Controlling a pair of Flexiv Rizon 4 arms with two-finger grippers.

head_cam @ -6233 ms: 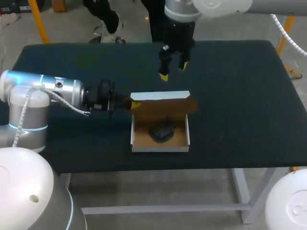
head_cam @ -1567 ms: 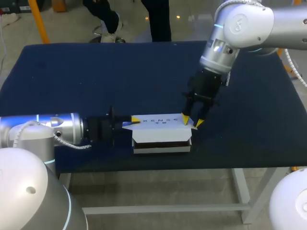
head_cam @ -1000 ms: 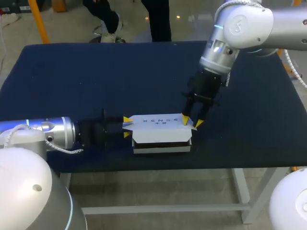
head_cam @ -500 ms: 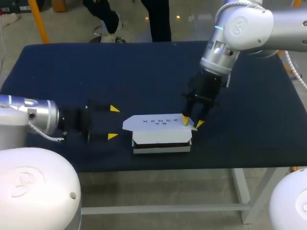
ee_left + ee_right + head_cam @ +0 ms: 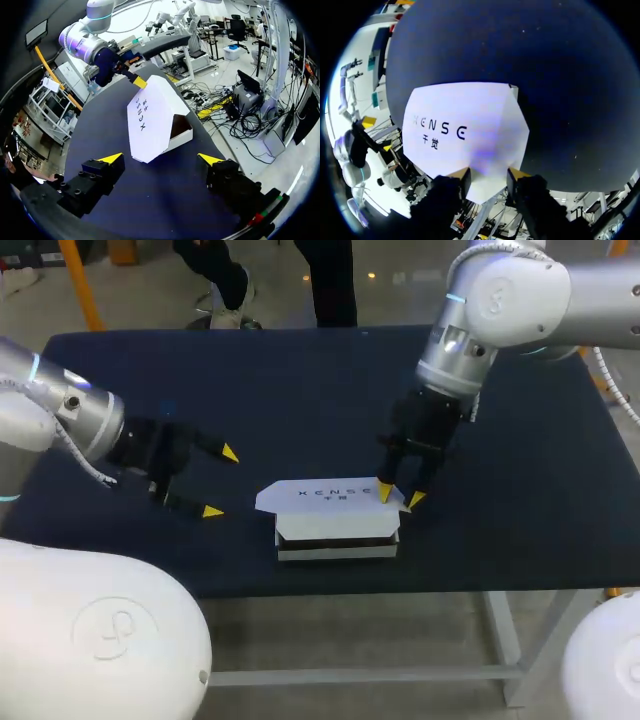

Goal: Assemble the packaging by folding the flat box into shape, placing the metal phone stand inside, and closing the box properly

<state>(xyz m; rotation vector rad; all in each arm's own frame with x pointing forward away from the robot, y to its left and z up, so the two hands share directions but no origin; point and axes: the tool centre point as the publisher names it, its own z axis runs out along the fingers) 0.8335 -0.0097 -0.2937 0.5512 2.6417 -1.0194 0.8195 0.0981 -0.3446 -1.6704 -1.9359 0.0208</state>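
Against right gripper [image 5: 400,496], box lid [image 5: 320,496] end

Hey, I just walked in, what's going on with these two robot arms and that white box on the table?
Two robot arms are closing a small white box near the front edge of the table. The right hand is at the right end of the lid, which lies tilted over the box and is not fully shut: the left wrist view shows a gap with the brown inside. The left hand hovers open and empty to the box's left, touching nothing. The phone stand is out of sight.
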